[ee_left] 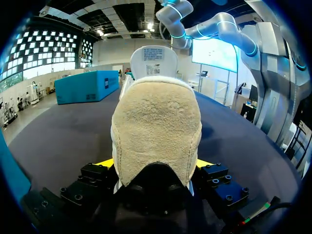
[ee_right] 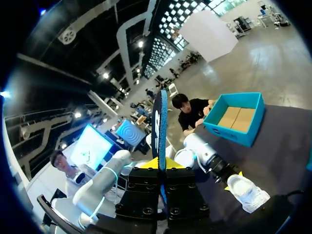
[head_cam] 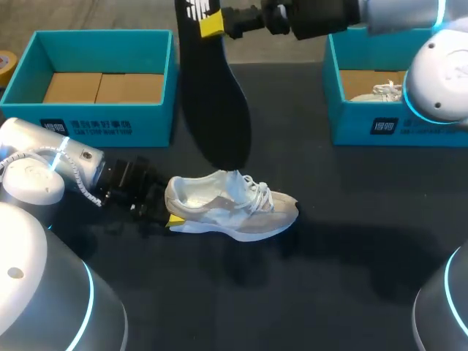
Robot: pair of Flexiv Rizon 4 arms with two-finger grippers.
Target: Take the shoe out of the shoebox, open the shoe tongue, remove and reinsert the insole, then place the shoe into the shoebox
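Observation:
A white and beige shoe [head_cam: 238,205] lies on its sole in the middle of the dark table, toe to the right. My left gripper [head_cam: 172,216] is at table level with its fingers on both sides of the heel [ee_left: 156,131], shut on the shoe. High over the table's far side, my right gripper [head_cam: 212,23] is shut on the top end of a black insole [head_cam: 212,95]. The insole hangs straight down, its lower end well above the shoe. In the right wrist view the insole [ee_right: 160,122] stands edge-on between the fingers, and the shoe [ee_right: 248,190] lies far below.
A teal shoebox [head_cam: 99,121] with a cardboard floor stands at the back left. A second teal shoebox [head_cam: 387,128] at the back right holds another white shoe [head_cam: 380,91]. My right arm's elbow [head_cam: 439,80] hangs over that box.

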